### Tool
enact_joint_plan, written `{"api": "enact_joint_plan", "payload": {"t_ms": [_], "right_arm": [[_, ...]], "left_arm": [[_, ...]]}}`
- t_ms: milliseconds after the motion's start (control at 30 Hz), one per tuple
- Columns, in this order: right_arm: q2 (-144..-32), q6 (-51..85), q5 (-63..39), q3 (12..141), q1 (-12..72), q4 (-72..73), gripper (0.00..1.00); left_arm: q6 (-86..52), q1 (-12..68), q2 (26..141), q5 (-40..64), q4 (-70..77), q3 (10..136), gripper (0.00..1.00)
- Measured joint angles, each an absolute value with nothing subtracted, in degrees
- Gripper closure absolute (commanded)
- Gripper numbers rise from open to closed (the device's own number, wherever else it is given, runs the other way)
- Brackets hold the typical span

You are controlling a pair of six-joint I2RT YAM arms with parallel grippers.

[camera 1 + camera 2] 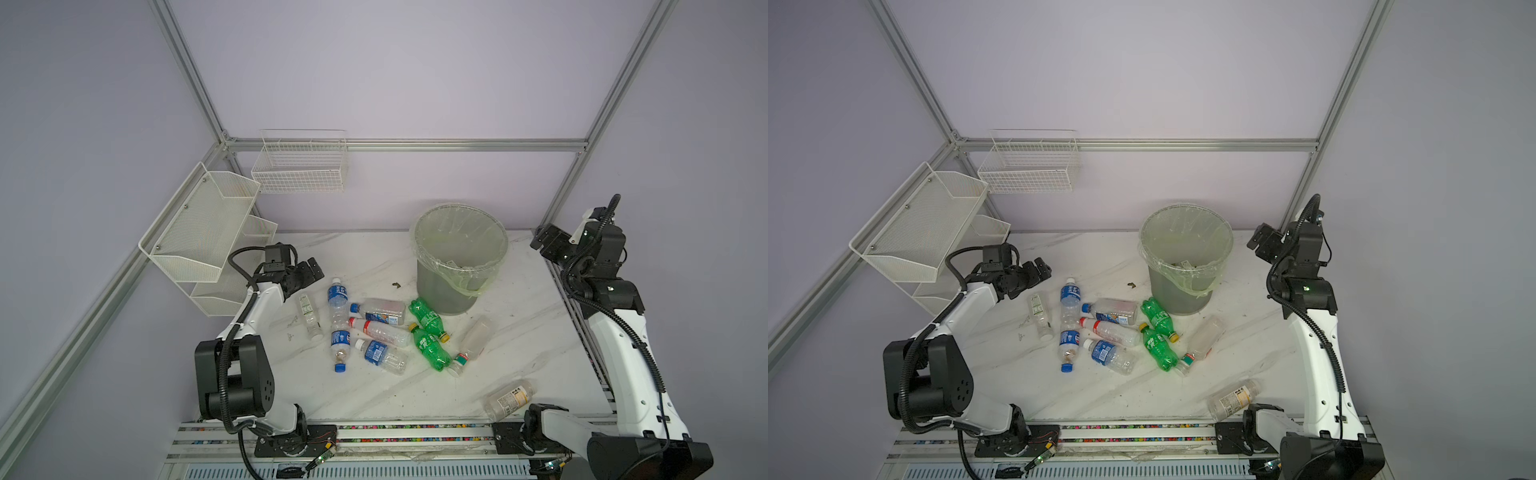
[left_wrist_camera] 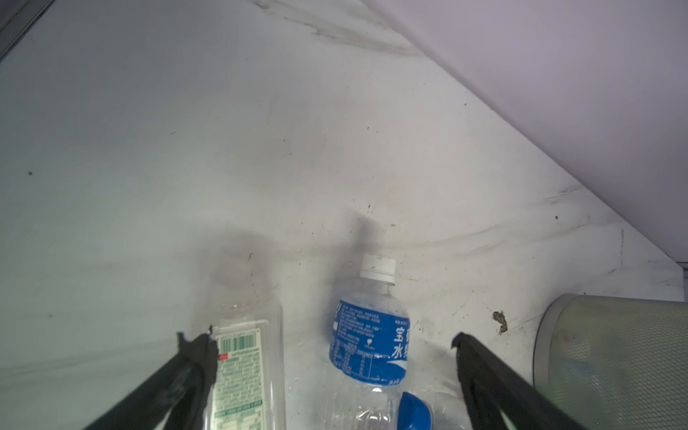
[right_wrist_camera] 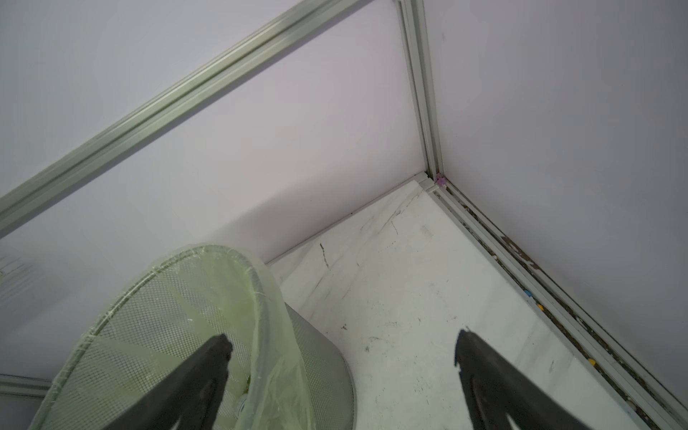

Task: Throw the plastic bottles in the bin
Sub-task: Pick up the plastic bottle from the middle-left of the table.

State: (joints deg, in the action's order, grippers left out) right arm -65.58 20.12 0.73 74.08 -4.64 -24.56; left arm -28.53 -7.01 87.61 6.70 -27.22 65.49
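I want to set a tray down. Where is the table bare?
Bare, on the table: the back strip between left gripper and bin; the side between bin and right arm; the near stretch in front of the plastic bottles. Crowded: the middle, those bottles packed before the bin; one clear bottle at the near right edge.

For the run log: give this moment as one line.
left pincer: open, near plastic bottles | right pincer: open, near bin | plastic bottles: lying on table, none held
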Motion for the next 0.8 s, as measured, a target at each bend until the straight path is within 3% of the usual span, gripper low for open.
{"api": "enact_joint_plan", "payload": {"t_ms": [400,667,800], "right_arm": [[-66.3,19.7,-3.5,69.5,-8.0,-23.2,0.03],[-65.3,18.9,-5.3,66.9,-8.7,-22.8,0.03],[-65.1,18.6,-5.7,66.9,-8.8,-22.5,0.03]], "left_arm": [[-26.8,-7.0,87.6,1.0,-43.3,72.7,0.00],[-26.3,-7.0,91.1,1.0,-46.6,73.3,0.00],[-25.7,-7.0,92.1,-0.3,-47.2,73.3,0.05]]}}
